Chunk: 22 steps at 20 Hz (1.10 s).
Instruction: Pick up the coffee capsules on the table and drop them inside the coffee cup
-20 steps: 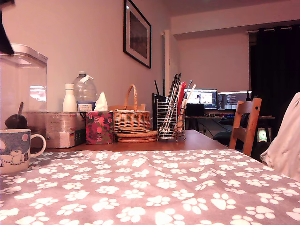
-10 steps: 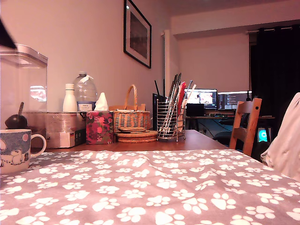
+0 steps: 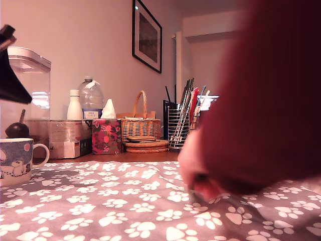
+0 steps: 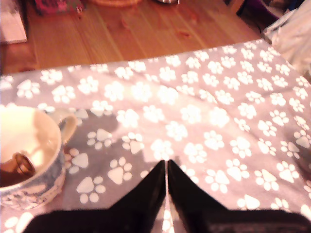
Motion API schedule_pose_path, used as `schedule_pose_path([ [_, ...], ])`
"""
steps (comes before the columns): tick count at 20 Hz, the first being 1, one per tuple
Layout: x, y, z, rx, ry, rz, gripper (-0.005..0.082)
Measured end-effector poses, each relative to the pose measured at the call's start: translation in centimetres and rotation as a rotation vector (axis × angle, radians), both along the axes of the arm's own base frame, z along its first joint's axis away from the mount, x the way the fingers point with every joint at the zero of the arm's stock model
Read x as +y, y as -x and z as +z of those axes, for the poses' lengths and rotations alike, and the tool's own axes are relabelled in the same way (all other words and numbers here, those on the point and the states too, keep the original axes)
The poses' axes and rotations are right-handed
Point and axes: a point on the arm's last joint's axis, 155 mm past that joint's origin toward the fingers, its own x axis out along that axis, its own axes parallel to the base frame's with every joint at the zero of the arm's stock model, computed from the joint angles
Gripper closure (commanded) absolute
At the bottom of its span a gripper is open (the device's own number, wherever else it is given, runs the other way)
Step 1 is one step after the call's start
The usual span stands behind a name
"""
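Note:
The coffee cup [image 4: 34, 187], white with a blue print, stands on the paw-print cloth; in the exterior view the coffee cup [image 3: 15, 160] is at the far left. A brown coffee capsule [image 4: 18, 166] lies inside it against the wall. My gripper [image 4: 166, 164] hovers over the cloth beside the cup's handle side. Its black fingers [image 4: 150, 189] are pressed together with nothing between them. In the exterior view only a dark part of the arm [image 3: 11, 80] shows, above the cup. No other capsule shows on the cloth.
A person's red-sleeved arm [image 3: 261, 95] reaches in from the exterior view's right, the hand [image 3: 198, 173] low on the grey cloth [image 3: 125, 206]. Behind stand a clear box [image 3: 27, 90], bottles, a tissue box [image 3: 106, 135], a wicker basket [image 3: 141, 128] and a wire utensil holder [image 3: 181, 130].
A person's red-sleeved arm has come in from the exterior view's right, its hand down on the cloth. The dark arm part at the upper left has dropped lower.

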Motion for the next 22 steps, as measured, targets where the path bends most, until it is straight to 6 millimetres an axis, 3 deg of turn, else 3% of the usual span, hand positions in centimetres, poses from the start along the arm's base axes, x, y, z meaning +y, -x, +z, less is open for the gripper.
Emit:
schedule_pose_path([
  [12, -0.3, -0.2, 0.5, -0.025, 0.000, -0.004, 0.0790],
  [22, -2.9, -1.3, 4.2, -0.205, 0.012, -0.060, 0.0791],
])
